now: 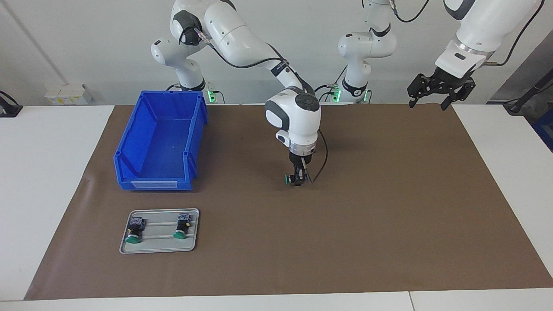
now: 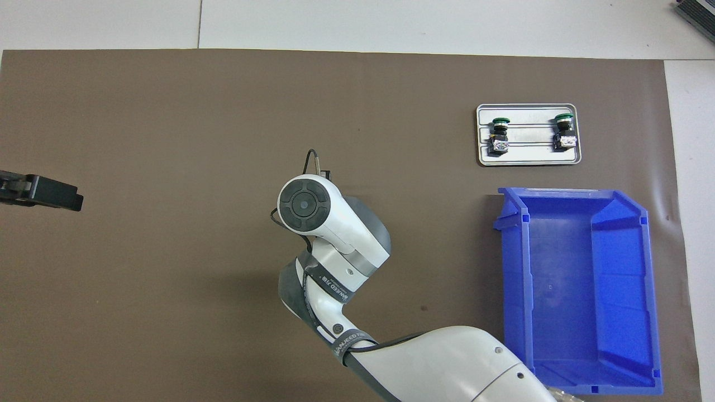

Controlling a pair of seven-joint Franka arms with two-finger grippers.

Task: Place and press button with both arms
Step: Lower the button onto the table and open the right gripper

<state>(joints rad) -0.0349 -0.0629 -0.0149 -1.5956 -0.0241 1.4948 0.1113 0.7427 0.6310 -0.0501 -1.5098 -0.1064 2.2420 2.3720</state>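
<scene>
My right gripper [image 1: 298,180] is at the middle of the brown mat, pointing straight down, and is shut on a button [image 1: 285,179] whose green cap sticks out sideways toward the right arm's end. The button is right at the mat; I cannot tell whether it touches. In the overhead view the right wrist [image 2: 304,205] hides this gripper and button. Two more buttons [image 1: 135,231] [image 1: 182,226] lie on a grey tray [image 1: 160,248]; they also show in the overhead view [image 2: 499,134] [image 2: 563,131]. My left gripper [image 1: 427,103] waits raised and open over the mat's edge near its base; its tip shows in the overhead view [image 2: 42,192].
A blue open-fronted bin [image 1: 153,185] stands on the mat at the right arm's end, nearer to the robots than the tray; it also shows in the overhead view [image 2: 511,268]. The tray [image 2: 528,162] lies just beside the bin's open front. The brown mat [image 1: 389,224] covers most of the white table.
</scene>
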